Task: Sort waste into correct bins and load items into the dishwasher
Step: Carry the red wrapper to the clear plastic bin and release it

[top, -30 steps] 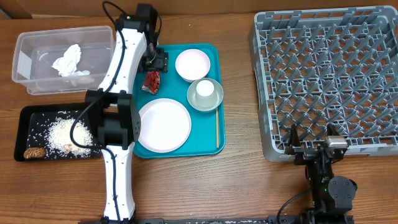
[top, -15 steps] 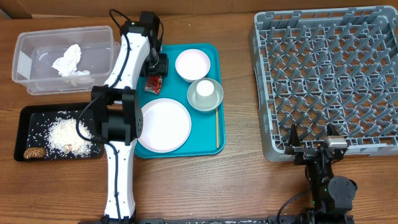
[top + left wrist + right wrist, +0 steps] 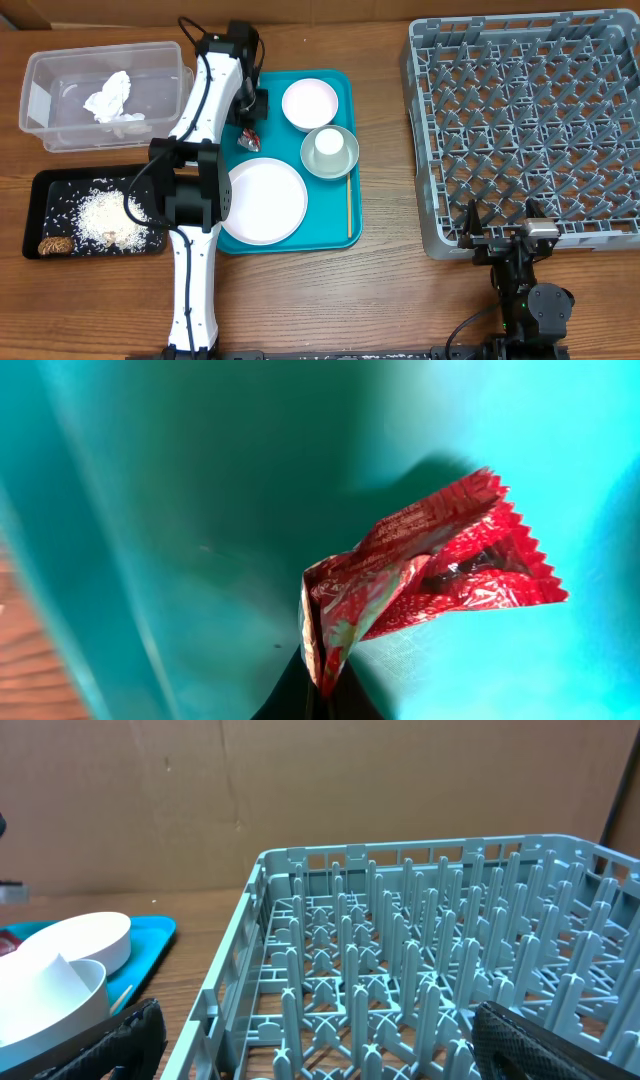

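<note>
One red wrapper (image 3: pixel 430 560), crumpled, glossy (serrated edge)

Lab tabletop (image 3: pixel 380 290), cardboard backdrop (image 3: pixel 150 800)

I can read no word anywhere. The red wrapper (image 3: pixel 430 555) carries pale print on its crinkled foil, too creased and blurred to make out. The white patch (image 3: pixel 37 100) on the clear tub (image 3: pixel 100 52) shows nothing legible.

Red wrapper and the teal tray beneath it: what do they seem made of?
Red wrapper: thin glossy foil or plastic film, judging by its sharp creases, bright glints and serrated edge. Teal tray: probably smooth moulded plastic, with uniform colour and a soft sheen.
</note>
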